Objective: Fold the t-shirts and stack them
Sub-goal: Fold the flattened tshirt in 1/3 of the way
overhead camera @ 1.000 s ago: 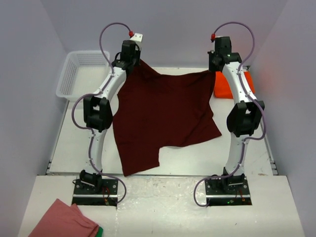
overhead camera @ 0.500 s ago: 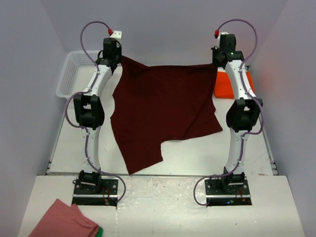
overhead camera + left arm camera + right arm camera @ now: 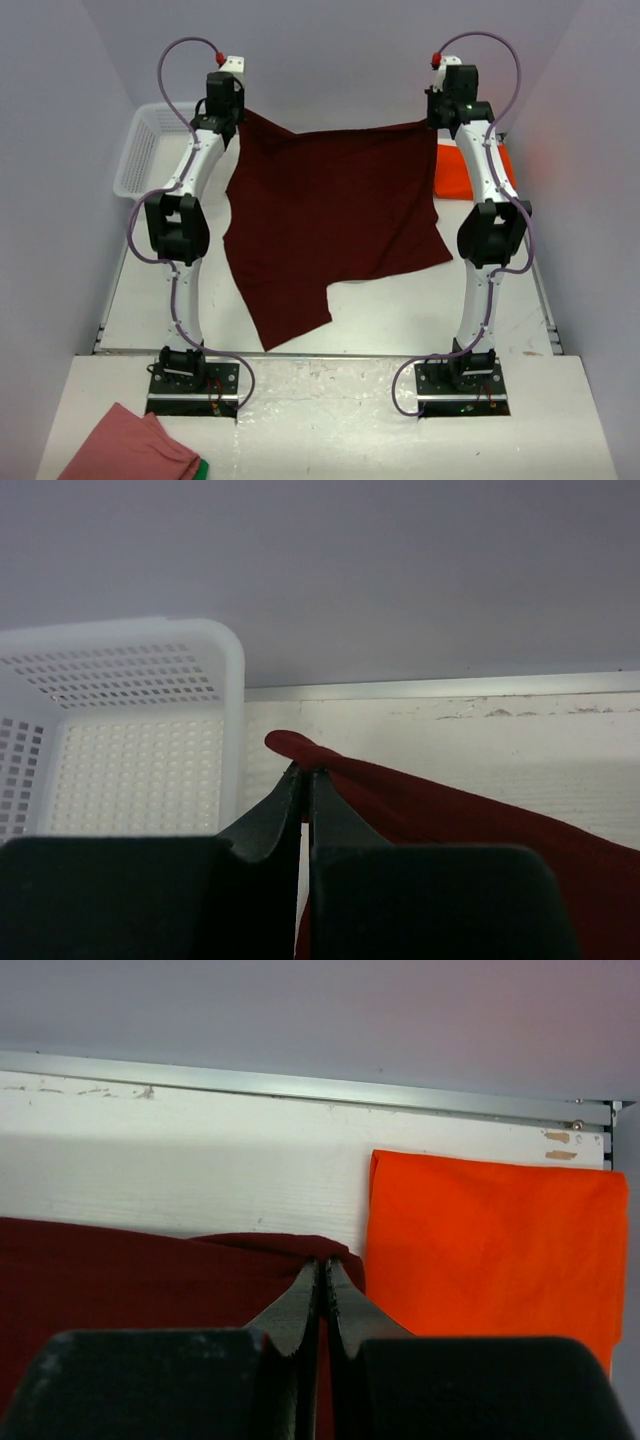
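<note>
Both your arms reach far and high, spread wide. The left gripper (image 3: 303, 772) is pinched tight on one top corner of the maroon t-shirt (image 3: 330, 220), and the right gripper (image 3: 323, 1262) on the other. The orange t-shirt (image 3: 490, 1240) lies flat beside the right one. The white basket (image 3: 135, 160) sits far left, with neither shirt in it. Since a second ago, the arms have spread and the top edge is straighter.

Robot lab cell: white table (image 3: 150, 290) between bare lilac walls (image 3: 340, 60), left arm (image 3: 180, 228) and right arm (image 3: 492, 232) on bolted plates.
</note>
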Controlling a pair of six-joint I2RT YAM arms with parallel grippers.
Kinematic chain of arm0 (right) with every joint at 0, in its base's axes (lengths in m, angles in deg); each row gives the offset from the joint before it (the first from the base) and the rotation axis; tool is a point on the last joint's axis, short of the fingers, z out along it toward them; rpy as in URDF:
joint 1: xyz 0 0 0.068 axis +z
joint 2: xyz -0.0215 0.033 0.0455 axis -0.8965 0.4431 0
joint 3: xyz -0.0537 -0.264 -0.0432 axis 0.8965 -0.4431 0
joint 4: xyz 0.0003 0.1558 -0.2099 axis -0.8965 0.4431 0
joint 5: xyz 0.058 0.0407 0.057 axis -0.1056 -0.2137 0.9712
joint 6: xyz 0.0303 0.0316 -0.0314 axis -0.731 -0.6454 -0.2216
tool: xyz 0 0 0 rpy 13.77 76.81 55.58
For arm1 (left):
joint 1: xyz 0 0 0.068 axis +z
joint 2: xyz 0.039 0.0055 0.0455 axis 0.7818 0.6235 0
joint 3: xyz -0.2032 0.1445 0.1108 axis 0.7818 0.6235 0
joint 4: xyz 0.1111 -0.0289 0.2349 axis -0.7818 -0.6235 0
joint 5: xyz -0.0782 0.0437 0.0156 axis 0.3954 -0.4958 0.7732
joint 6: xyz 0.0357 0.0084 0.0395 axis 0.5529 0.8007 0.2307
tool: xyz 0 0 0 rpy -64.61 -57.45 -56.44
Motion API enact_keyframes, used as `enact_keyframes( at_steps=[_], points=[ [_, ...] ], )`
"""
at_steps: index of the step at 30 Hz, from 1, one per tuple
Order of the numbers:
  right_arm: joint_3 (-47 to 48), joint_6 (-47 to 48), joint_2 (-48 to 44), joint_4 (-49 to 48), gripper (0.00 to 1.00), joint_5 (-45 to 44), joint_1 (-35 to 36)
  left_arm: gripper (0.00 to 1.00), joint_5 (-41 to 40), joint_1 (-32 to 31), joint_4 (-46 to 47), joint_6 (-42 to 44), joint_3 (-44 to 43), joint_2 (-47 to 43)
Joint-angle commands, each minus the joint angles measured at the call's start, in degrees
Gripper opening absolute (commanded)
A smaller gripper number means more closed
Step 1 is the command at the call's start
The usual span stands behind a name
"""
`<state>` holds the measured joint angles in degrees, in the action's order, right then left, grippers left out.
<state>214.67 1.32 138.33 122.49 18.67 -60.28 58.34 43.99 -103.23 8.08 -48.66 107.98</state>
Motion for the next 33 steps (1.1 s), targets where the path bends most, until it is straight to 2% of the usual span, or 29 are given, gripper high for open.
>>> enact_keyframes(
  at_steps=[1, 12, 19, 24, 33],
  points=[
    [2.81, 1.61, -1.49, -2.66, 0.0, 1.51, -0.34, 0.0, -2.5, 0.76, 1.83, 1.09, -1.02, -4.91],
    [1.77, 2.05, 2.83, -4.51, 0.0, 4.06, -0.34, 0.0, -5.49, 2.17, 1.91, 2.67, 1.26, -8.42],
    [4.13, 2.49, 4.32, -4.24, 0.0, 3.97, -0.34, 0.0, -4.44, 2.52, -0.36, 2.15, -2.42, -6.58],
    [7.82, 1.88, 6.95, -3.28, 0.0, 5.37, -0.34, 0.0, -1.72, 2.26, 0.07, 1.53, -1.55, -5.7],
    [4.58, 2.23, 7.75, -1.87, 0.0, 3.98, -0.34, 0.0, 0.75, 0.06, -1.94, 1.27, -0.49, -4.21]
  ],
)
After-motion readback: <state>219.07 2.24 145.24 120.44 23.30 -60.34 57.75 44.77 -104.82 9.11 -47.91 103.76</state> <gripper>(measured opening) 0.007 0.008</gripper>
